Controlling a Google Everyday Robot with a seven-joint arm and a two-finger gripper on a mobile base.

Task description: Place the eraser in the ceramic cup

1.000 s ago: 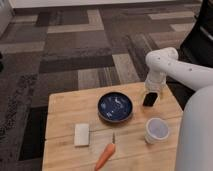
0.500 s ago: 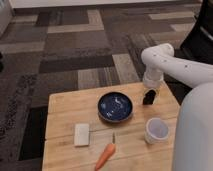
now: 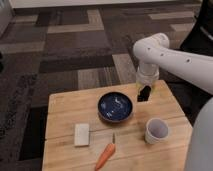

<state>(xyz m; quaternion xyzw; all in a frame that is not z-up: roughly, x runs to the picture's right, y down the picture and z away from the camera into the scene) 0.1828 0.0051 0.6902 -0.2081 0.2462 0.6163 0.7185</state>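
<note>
Beyond the ceramic cup [image 3: 156, 131], toward the far edge of the table [image 3: 65, 107], the hand [image 3: 144, 95] hangs closed and empty, the small black gripper pointing down at its tip. From the hand, the cup lies nearer the camera and slightly rightward in the view, upright, mouth unobstructed. The blue bowl [image 3: 115, 107] sits just left of the cup and a little farther back.

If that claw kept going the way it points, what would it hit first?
The gripper, shut on nothing, points down; it would likely meet the wooden table just below, beside the blue bowl.
</note>
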